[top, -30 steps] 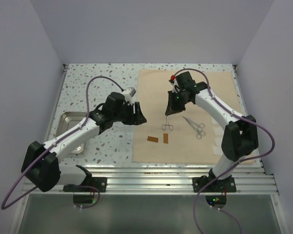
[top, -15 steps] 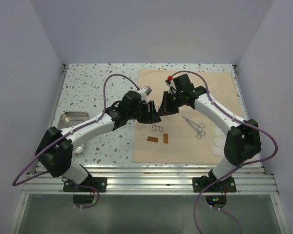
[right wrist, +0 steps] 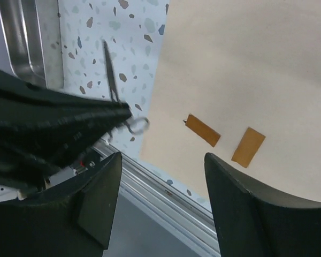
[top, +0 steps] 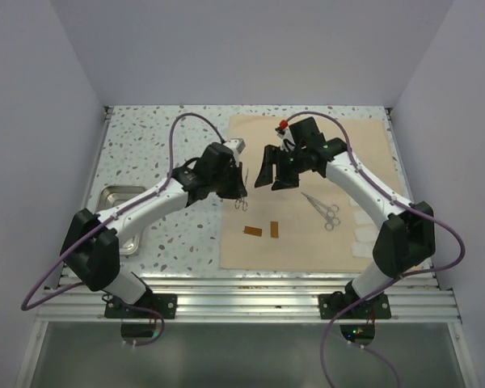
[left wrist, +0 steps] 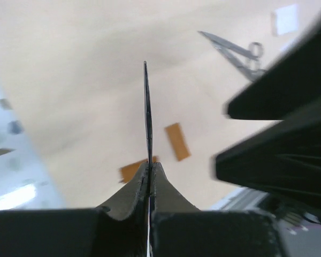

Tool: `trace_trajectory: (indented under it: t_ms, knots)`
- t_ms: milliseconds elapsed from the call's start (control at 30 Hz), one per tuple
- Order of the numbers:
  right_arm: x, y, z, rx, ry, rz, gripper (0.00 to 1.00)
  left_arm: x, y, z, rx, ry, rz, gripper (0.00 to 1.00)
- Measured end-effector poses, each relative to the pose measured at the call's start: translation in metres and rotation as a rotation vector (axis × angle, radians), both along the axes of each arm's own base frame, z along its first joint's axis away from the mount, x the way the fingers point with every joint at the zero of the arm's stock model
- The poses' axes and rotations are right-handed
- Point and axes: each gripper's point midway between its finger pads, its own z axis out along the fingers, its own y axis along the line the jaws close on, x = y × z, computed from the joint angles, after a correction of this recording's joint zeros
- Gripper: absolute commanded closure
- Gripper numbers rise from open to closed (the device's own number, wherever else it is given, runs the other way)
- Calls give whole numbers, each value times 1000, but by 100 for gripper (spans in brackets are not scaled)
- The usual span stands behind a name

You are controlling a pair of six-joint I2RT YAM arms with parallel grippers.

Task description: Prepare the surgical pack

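A thin metal instrument [top: 241, 202] hangs over the tan cloth's left edge, and my left gripper [top: 238, 191] is shut on it. In the left wrist view its blade [left wrist: 147, 112] sticks up edge-on from the closed gripper [left wrist: 150, 167]. My right gripper [top: 273, 175] stands open just to the right, holding nothing; its wrist view shows the gripper [right wrist: 161, 158] spread wide with the instrument [right wrist: 111, 80] apart from it. The tan cloth [top: 339, 153] lies flat. On it are another pair of instruments [top: 325, 211], two brown strips [top: 252, 232] [top: 274, 229] and white gauze pads [top: 360, 239]. The steel tray [top: 118, 199] sits at the left.
The two grippers are close together above the cloth's left edge, nearly touching. An aluminium rail [top: 250, 291] runs along the near table edge. Speckled tabletop [top: 145, 145] lies between the tray and the cloth.
The right gripper carried the instrument toward the left arm, the left gripper shut on it, and the right gripper opened. The instrument now hangs from the left gripper, further left.
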Motion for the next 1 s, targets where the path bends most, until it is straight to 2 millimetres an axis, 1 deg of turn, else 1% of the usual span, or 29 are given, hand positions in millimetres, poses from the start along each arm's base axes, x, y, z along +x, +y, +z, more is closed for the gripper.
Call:
trace_trajectory:
  t_ms: [33,67,100,167,233,300,367,433,567,700,800,967,1000]
  knots:
    - [2,-3,2,-20,-12,0,33,6,14,-2,48,-11,25,100]
    - [3,-6,4,-37,-21,2,33,12,32,-4,99,-17,57,100]
    - [4,-9,5,-49,-32,4,32,17,54,-7,157,-18,93,100]
    - [6,-15,5,-74,-44,7,32,25,110,-12,288,-20,186,100]
    - [3,-21,1,-100,-33,12,32,28,166,-11,408,-19,284,100]
    - [2,-25,-3,-113,-28,14,32,26,221,-9,521,-11,377,100]
    - [0,-27,-7,-122,-21,23,32,19,268,-11,621,8,446,100]
    - [-4,-29,-12,-132,-10,31,32,10,296,-17,686,42,482,100]
    - [-9,-32,-18,-149,3,49,32,-2,338,-27,829,92,521,100]
    - [-12,-36,-24,-162,14,57,32,-12,370,-45,934,162,546,100]
    - [-13,-44,-31,-173,32,51,32,-19,383,-63,968,226,543,100]
    - [-9,-61,-36,-190,51,18,32,-21,390,-92,989,293,502,100]
    - [-7,-65,-37,-193,54,9,32,-21,391,-96,991,306,495,98]
